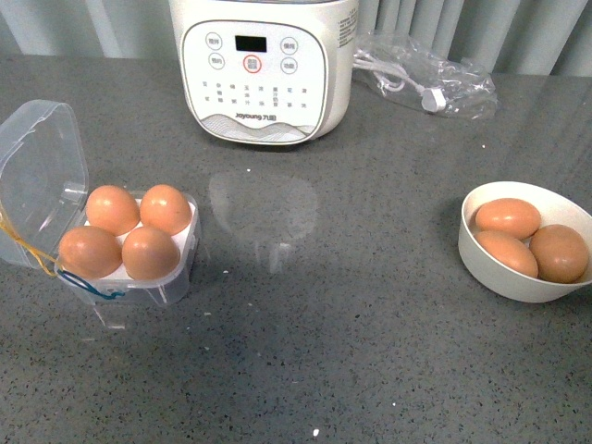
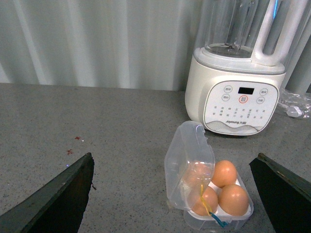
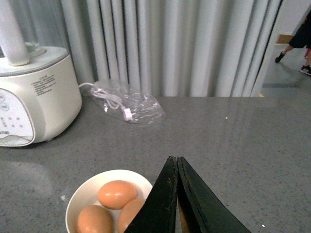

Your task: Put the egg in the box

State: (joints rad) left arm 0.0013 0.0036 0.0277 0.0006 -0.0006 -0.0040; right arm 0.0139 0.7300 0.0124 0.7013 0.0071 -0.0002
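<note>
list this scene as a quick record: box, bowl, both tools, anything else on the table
box: clear box on the left side of the front view, lid open
box contents: four eggs, every cell filled
bowl: white bowl on the right side, holding three eggs
left tool: left tool open, empty, above and short of the box
right tool: right tool shut, nothing between its fingers, to the right of the bowl
other: white appliance at the back; plastic bag with a cable beside it
surface: grey table
</note>
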